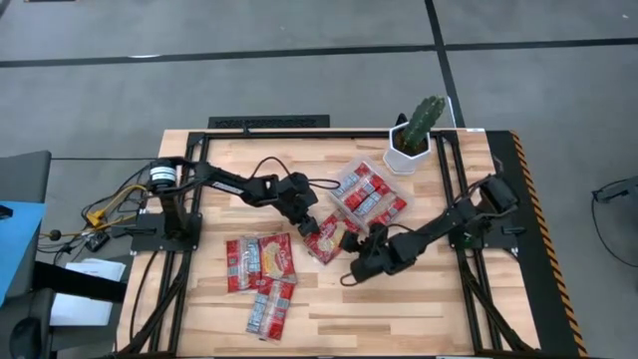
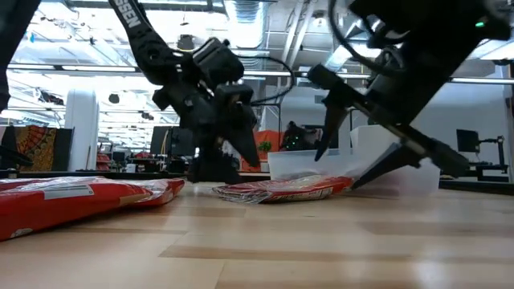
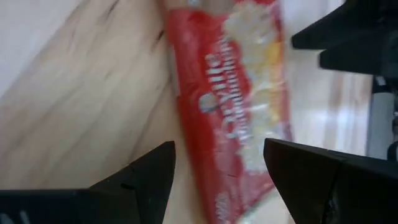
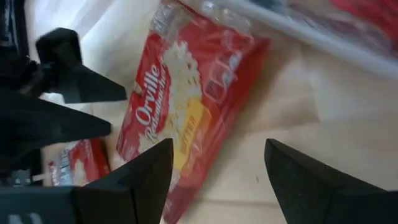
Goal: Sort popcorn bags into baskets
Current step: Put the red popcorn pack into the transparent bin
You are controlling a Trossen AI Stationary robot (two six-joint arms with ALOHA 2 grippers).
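One red-and-white popcorn bag (image 1: 324,240) lies flat on the wooden table between my two grippers; it also shows in the low view (image 2: 281,190). My left gripper (image 1: 305,215) is open and hovers just above the bag's far-left end (image 3: 233,93), one finger on either side. My right gripper (image 1: 355,246) is open and slants down at the bag's near-right side (image 4: 180,118). The clear basket (image 1: 348,171) sits behind them with several bags inside. More bags (image 1: 261,261) lie flat at the table's near left.
A white pot with a green cactus (image 1: 414,138) stands at the far edge, right of the basket. One bag lies close to the near edge. Black frame rails (image 1: 461,199) run along both sides. Bare wood (image 1: 409,309) spreads at the near right.
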